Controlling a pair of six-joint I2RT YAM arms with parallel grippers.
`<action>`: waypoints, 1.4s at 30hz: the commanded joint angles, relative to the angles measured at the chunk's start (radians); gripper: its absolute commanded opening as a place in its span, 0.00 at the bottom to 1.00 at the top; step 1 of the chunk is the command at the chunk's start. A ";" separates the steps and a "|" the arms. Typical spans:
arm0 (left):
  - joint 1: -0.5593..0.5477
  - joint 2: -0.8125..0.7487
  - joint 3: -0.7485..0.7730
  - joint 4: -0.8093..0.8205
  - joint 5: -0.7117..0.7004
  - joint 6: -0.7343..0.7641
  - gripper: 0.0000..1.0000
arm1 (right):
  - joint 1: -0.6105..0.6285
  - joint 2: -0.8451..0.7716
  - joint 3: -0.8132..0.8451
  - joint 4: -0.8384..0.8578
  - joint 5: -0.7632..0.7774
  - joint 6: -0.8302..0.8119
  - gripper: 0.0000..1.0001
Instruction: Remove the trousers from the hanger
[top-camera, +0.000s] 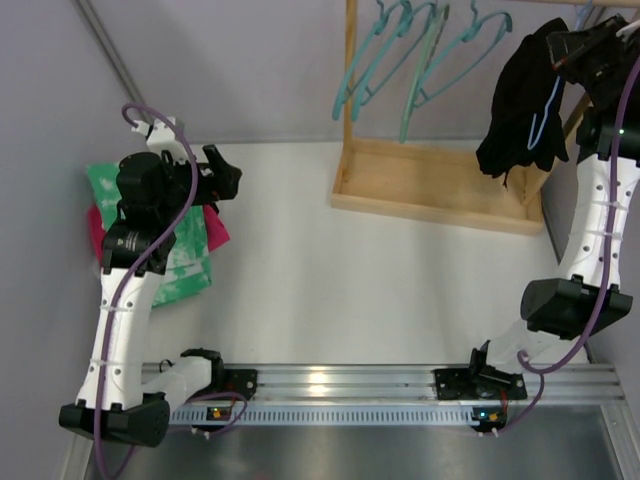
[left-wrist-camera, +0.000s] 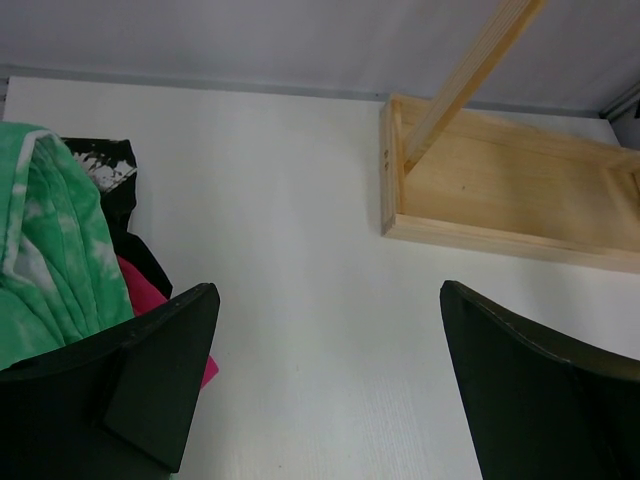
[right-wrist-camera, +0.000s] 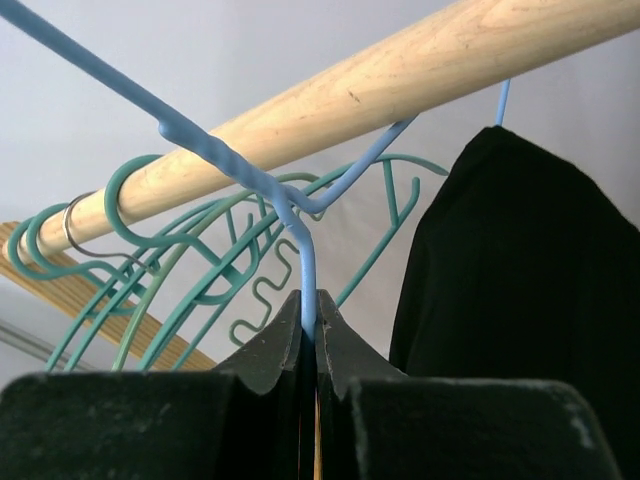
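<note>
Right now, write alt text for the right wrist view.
The right gripper is shut on the blue hanger, on its wire just below a wooden rod. Teal hangers hang on the rod at the picture's left, and black trousers hang at its right.

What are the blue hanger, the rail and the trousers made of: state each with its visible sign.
Hanger: likely coated metal wire; thin, smooth light blue, tightly bent with a twisted neck. Rail: bare pale wood, matte; grain lines show. Trousers: soft black cloth, matte, draping loosely; weave too dark to tell.
</note>
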 joint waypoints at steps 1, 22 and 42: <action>0.005 -0.035 -0.004 0.073 0.017 0.024 0.98 | 0.005 -0.133 -0.014 0.189 -0.012 -0.001 0.00; -0.004 -0.304 -0.349 0.167 0.504 0.404 0.98 | -0.001 -0.547 -0.455 0.057 -0.168 0.206 0.00; -0.557 -0.102 -0.382 0.430 0.236 0.576 0.98 | 0.005 -0.802 -0.768 0.005 -0.233 0.413 0.00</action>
